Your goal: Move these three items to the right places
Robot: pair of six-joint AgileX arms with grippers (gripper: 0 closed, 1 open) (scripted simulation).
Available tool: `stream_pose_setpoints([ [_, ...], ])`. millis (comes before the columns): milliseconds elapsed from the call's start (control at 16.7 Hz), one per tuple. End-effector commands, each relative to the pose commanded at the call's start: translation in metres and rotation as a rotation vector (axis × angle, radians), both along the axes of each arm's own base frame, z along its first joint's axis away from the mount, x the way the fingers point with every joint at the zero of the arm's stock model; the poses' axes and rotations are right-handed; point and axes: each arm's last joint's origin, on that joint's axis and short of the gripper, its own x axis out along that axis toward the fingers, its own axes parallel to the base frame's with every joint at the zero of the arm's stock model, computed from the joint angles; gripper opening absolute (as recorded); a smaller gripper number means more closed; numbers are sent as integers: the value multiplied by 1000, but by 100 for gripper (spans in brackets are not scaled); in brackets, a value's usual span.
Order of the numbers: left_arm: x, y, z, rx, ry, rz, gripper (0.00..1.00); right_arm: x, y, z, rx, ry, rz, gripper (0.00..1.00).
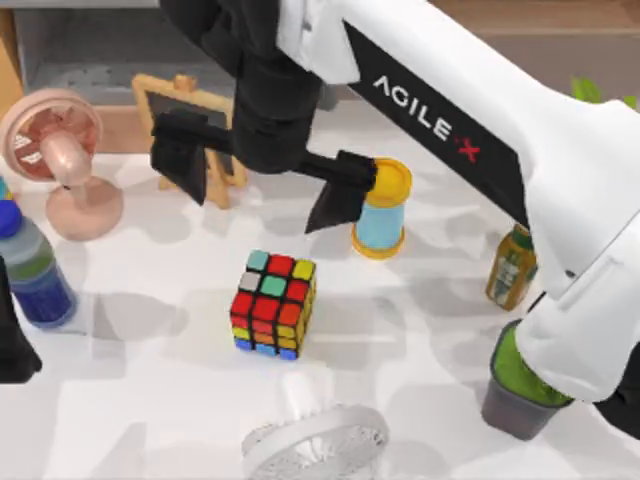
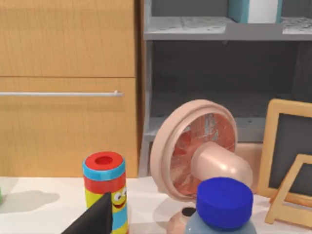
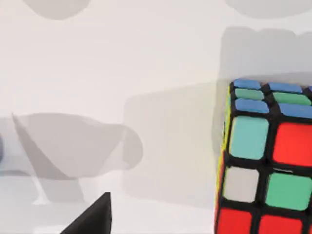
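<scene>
One cube sits mid-table; your right gripper hangs above it toward the table's back, fingers spread wide, nearer than the left arm parked at the left edge; bring it forward and down.

A rendered home or study-like room: a white table stands against a wooden cabinet with a metal handle and grey shelves, crowded with household things like a pink desk fan, a small chalkboard and drink bottles.
</scene>
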Motion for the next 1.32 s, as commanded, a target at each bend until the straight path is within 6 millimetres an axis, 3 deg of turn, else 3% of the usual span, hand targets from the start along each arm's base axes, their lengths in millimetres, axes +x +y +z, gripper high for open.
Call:
stream_pose_setpoints([
  [240, 0, 0, 0, 0, 0, 0, 100, -17, 9, -22, -148, 83, -47, 100],
  [900, 0, 0, 0, 0, 0, 0, 100, -15, 11, -33, -164, 90, -54, 100],
  [1320, 0, 0, 0, 0, 0, 0, 100, -16, 12, -75, -174, 98, -53, 100],
])
